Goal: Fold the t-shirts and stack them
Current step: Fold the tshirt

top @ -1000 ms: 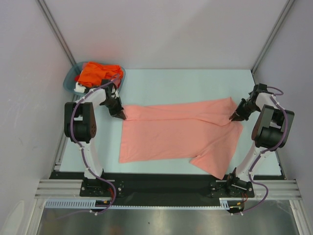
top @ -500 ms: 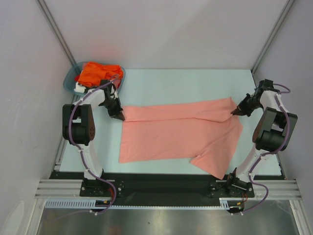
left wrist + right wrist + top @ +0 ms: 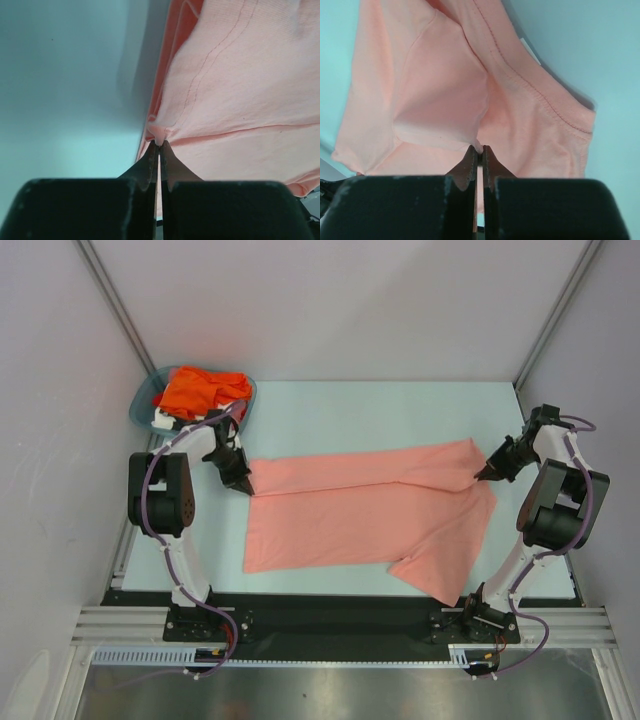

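A salmon-pink t-shirt lies spread across the middle of the table, its top edge folded over. My left gripper is shut on the shirt's far-left corner, and a pinch of pink cloth shows between its tips. My right gripper is shut on the shirt's right edge near the top; a small nub of cloth sits between its tips. A bright orange t-shirt lies bunched in the basket with a bit of white cloth beside it.
A teal plastic basket stands at the back left corner of the pale table. Grey walls with metal posts close in the sides and back. One sleeve of the pink shirt reaches the table's near edge.
The right gripper has closed on the shirt's right edge and risen slightly. The left gripper stayed shut and drew its corner a little toward the table's near edge.
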You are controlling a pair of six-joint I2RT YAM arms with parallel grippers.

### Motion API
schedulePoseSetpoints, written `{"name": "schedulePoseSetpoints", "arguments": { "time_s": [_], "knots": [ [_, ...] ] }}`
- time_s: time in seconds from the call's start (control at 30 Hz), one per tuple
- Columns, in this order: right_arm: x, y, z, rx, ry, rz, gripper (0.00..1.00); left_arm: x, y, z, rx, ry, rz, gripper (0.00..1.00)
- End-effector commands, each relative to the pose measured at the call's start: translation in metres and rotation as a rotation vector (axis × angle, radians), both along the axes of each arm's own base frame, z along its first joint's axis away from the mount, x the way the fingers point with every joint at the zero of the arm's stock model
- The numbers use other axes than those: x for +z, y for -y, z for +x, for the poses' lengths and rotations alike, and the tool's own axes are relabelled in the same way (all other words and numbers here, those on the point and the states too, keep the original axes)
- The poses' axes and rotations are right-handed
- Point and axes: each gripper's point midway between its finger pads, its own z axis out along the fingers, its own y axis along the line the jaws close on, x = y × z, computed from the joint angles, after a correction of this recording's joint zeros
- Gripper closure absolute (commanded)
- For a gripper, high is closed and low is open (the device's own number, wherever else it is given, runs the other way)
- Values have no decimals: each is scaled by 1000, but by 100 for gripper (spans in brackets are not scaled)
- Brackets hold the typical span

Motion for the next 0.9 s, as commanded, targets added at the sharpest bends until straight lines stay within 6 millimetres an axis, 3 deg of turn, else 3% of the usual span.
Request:
{"name": "schedulePoseSetpoints", "arguments": {
  "time_s": [0.0, 0.2, 0.27, 0.4, 0.5, 0.57, 0.6, 0.7, 0.87],
  "knots": [
    [11, 7, -1, -9, 12, -26, 100, -5, -6, -5, 7, -21, 35, 96],
    [5, 5, -4, -2, -5, -25, 100, 11, -15, 6, 28, 28, 97, 68],
    [1, 5, -6, -1, -18, -34, 97, 17, -19, 9, 38, 47, 117, 64],
    [-4, 8, -8, 23, -42, -67, 85, 34, -14, 20, 39, 133, 91, 61],
    [2, 22, -6, 40, -54, -175, 64, 52, -3, 36, 20, 228, 25, 70],
    [9, 27, 1, 46, -40, -221, 57, 59, 6, 46, 15, 260, -23, 73],
    [16, 28, 9, 46, -16, -231, 49, 61, 14, 51, 7, 274, -56, 73],
    [27, 26, 33, 58, 41, -243, 40, 57, 22, 62, -7, 278, -60, 68],
    [32, 14, 72, 93, 142, -234, 40, 43, 36, 82, -28, 277, -112, 70]
  ]
}}
